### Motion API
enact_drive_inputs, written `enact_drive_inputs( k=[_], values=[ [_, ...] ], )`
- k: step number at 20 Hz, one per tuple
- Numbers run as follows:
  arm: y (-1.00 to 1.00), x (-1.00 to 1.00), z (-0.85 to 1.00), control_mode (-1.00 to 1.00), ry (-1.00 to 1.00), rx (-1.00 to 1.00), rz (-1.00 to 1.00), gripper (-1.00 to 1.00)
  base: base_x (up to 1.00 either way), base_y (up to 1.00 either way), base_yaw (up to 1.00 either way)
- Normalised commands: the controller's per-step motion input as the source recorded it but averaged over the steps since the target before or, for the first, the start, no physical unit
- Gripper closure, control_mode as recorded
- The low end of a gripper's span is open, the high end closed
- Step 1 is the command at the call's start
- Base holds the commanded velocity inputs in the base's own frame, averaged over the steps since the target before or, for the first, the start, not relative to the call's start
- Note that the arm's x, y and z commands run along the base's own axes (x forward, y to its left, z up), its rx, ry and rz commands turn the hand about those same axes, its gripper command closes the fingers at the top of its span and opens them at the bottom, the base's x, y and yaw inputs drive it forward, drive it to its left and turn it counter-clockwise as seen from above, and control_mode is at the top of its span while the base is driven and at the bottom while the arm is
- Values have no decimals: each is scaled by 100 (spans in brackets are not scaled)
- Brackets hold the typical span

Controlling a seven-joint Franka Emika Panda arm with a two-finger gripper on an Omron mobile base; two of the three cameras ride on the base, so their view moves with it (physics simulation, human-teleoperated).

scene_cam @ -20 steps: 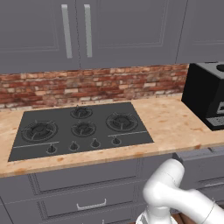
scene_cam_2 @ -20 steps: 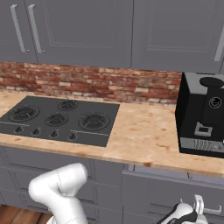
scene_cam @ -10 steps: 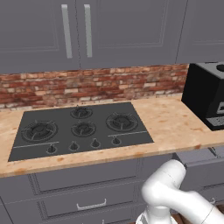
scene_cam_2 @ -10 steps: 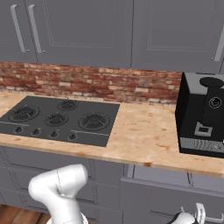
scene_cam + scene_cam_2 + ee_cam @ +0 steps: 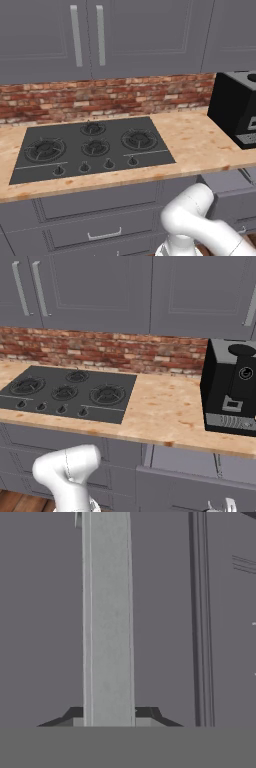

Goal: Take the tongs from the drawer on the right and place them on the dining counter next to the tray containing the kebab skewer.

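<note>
on the left the black hob [image 5: 92, 145] is sitting in the beige surface [image 5: 200, 145], and further right the black coffee machine [image 5: 232, 388] is standing on that same surface. below the machine, at the right end of the cabinets, the wide dark-grey drawer [image 5: 180, 488] is showing its plain flat front, which is standing well out from the cabinet, though i cannot tell how far.

the tool [image 5: 109, 714] is working low at that front, its jaws pinching narrow around a pale bar [image 5: 107, 612], which i am taking for the handle. the bar is crossing the gap between the tips, its long axis running away from the hand along the drawer front.

the tongs are most likely lying inside the drawer, behind that front, so from the tool they are lying beyond the panel and not yet reachable. the coming move is turning on this: the pull needs to be going straight out, square to the front and across the bar, toward the robot's base.
</note>
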Motion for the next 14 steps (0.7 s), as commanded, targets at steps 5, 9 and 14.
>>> enact_drive_inputs(
  k=[5, 9, 14],
  values=[
    [-8, -52, -31, -100, -1, 0, 0, 100, 0, 0, 0],
    [-9, -52, -31, -100, 0, 0, 0, 100, 0, 0, 0],
    [-8, -53, -31, -100, -1, 0, 0, 100, 0, 0, 0]
  ],
)
